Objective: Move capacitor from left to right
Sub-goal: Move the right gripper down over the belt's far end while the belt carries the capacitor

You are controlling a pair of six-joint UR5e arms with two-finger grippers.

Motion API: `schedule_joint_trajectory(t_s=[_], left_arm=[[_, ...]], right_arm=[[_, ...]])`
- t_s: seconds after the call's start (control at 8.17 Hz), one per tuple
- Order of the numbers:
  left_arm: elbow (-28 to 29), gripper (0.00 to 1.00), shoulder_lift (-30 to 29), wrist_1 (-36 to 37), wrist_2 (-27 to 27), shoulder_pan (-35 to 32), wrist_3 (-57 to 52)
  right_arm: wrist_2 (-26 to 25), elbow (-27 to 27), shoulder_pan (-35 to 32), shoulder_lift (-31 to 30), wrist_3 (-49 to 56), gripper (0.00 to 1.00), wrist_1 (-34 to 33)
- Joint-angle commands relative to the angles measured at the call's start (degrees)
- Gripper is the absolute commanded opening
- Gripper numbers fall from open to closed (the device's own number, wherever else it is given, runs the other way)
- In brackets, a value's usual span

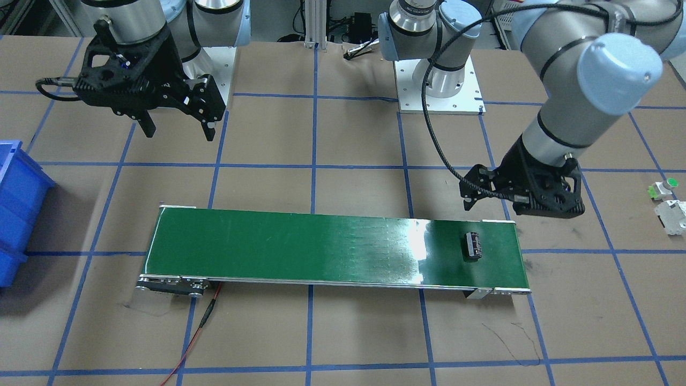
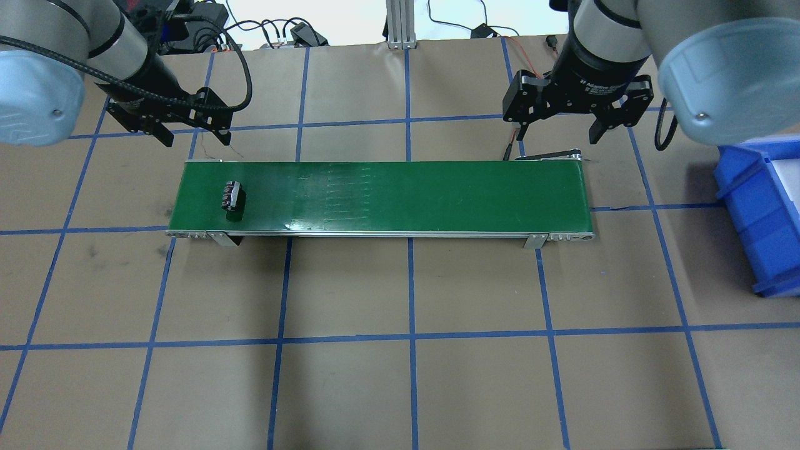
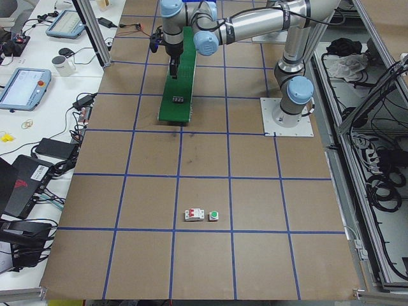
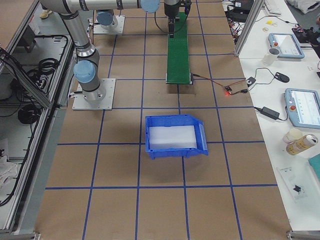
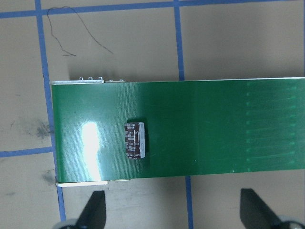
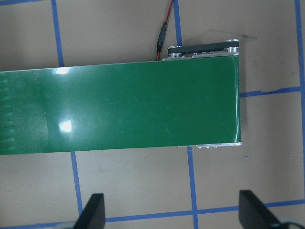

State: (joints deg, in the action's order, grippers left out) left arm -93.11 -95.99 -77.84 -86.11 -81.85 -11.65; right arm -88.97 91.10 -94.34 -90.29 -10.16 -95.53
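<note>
Green belt [image 2: 400,194], glossy.

Overhead: the capacitor [image 2: 232,195] sits on the belt near its left end, about mid-width. My left end effector [image 2: 197,134] hangs raised with jaws spread and empty, apart from the part. My right end effector [image 2: 556,134] is likewise spread and empty at the other end. A blue bin [image 2: 759,212] stands beyond it.

Front-facing: the part looks narrow and lies on its side. A glancing finger would likely roll it or skid it on the slick surface toward the end edge nearby. The desk [image 1: 348,332] gives open room all round the belt.

Left wrist: the capacitor lies crosswise and my fingers [image 5: 95,210] are spread wider than it, along the belt. If I come down off-centre, one finger would touch first and shove it.

Right wrist: the belt's right end shows no part. A red wire [image 6: 162,40] lies beside the roller, a snag risk on any low pass.
</note>
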Motion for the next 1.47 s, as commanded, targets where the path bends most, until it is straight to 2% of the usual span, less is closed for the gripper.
schedule_joint_trajectory(t_s=[0.0, 0.24, 0.37, 1.1, 1.22, 1.35], left_arm=[[-0.05, 1.0, 4.93, -1.96, 1.56, -0.59, 0.93], [-0.23, 1.0, 5.73, -3.55, 1.2, -0.68, 0.75], [-0.49, 1.0, 5.55, -3.55, 1.12, -0.68, 0.23], [-0.58, 1.0, 3.1, -3.46, 0.85, -0.5, 0.67], [-0.49, 1.0, 3.09, -3.46, 0.33, -0.5, 0.67], [-0.58, 1.0, 3.0, -3.29, -1.07, -0.5, 0.67]], right_arm=[[-0.41, 1.8, -0.05, 7.8, -0.38, 1.0, -1.4], [-0.5, 2.5, -0.05, 16.16, -0.29, 1.0, -11.12], [-0.59, 2.85, -0.05, 18.02, -0.29, 1.0, -13.43], [-0.15, 4.61, 0.04, 19.27, 0.31, 1.0, -13.36], [0.98, 4.61, 0.04, 19.53, 3.8, 1.0, -13.63], [4.39, 4.7, 0.73, 19.54, 10.97, 1.0, -15.45]])
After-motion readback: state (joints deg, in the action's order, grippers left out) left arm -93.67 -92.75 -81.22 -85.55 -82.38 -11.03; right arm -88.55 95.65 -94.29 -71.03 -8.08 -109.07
